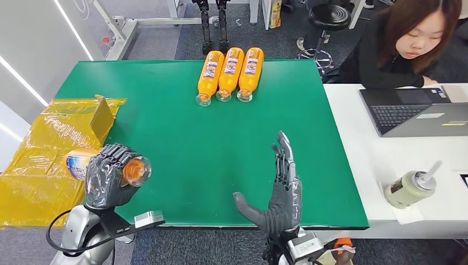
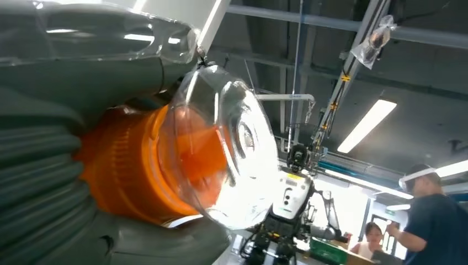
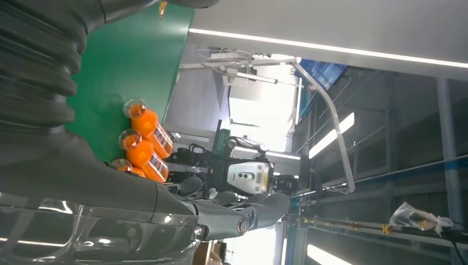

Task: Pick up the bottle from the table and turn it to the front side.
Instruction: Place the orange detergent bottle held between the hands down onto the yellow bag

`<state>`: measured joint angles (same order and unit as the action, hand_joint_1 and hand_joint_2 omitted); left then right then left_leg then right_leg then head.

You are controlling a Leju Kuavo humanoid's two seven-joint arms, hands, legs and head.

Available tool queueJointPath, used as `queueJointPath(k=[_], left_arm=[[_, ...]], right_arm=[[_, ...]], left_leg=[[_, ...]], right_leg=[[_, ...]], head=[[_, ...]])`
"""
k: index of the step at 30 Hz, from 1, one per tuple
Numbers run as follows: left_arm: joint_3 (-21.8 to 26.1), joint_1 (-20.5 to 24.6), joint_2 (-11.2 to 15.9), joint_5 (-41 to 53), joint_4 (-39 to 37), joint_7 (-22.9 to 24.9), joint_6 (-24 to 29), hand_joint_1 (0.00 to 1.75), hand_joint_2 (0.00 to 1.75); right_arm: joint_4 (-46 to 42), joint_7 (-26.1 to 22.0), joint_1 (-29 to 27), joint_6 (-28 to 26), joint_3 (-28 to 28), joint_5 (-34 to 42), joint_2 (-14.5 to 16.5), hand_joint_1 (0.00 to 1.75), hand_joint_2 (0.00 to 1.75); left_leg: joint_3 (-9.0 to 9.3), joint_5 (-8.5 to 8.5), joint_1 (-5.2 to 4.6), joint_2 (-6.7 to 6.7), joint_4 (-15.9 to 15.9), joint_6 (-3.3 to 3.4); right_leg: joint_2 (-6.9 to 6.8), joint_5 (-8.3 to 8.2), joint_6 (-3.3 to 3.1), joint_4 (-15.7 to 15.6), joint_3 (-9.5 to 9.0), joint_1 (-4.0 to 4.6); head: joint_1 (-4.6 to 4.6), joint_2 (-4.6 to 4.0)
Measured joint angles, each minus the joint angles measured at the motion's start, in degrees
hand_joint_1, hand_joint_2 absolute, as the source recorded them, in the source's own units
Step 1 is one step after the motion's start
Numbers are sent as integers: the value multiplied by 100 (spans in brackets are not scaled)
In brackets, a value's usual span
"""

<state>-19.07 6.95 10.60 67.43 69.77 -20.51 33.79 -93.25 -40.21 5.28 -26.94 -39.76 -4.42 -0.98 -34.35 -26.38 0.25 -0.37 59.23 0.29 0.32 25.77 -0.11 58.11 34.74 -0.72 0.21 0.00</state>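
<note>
Gripping an orange juice bottle (image 1: 105,163) near its clear cap, the left hand (image 1: 107,176) holds it lying sideways in the air just off the left edge of the green table (image 1: 182,138), over a sheet of yellow plastic (image 1: 38,165). The bottle's clear cap faces the green table and its labelled end points out toward the yellow plastic. In the left wrist view the ribbed fingers (image 2: 38,165) wrap the orange body, and the clear cap (image 2: 232,143) juts out past them.

The right hand (image 1: 278,193) stands upright above the near edge of the table, fingers straight and spread, thumb out to the side, grasping nothing.

Three more orange juice bottles (image 1: 229,73) lie side by side, touching, at the far edge of the table. Beside the table's right edge is a white desk (image 1: 386,165) with an open laptop (image 1: 414,110) and a lidded cup (image 1: 411,187) with a straw; a person (image 1: 403,44) sits behind it.
</note>
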Motion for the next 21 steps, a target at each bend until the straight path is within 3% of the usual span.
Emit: queueJointPath(k=[8, 9, 12, 13, 21], left_arm=[[85, 1092, 112, 674, -2345, 227, 558, 175, 175], [92, 1201, 115, 818, -2576, 325, 565, 165, 175], [95, 1534, 121, 1227, -3235, 637, 576, 38, 175], [95, 1638, 123, 1336, -3432, 713, 579, 7, 175], [84, 2030, 105, 1777, -4391, 1048, 582, 0, 175]], right_arm=[[99, 1, 8, 97, 0, 19, 32, 0, 175], [114, 1, 11, 99, 0, 20, 37, 0, 175], [156, 1, 19, 96, 0, 14, 58, 0, 175], [168, 1, 19, 90, 0, 12, 62, 0, 175], [253, 1, 12, 63, 0, 18, 74, 0, 175]], left_leg=[[1, 10, 2, 4, 0, -10], [1, 10, 2, 3, 0, -10], [0, 10, 2, 3, 0, -11], [0, 10, 2, 3, 0, -11], [0, 9, 1, 7, 0, -11]], right_leg=[[4, -7, -9, 4, 1, 2], [4, -7, -9, 4, 2, 2], [4, -7, -9, 4, 3, 2], [4, -7, -9, 4, 3, 2], [7, -6, -9, 3, 7, 2]], head=[[1, 0], [1, 0], [1, 0], [0, 0], [0, 0]])
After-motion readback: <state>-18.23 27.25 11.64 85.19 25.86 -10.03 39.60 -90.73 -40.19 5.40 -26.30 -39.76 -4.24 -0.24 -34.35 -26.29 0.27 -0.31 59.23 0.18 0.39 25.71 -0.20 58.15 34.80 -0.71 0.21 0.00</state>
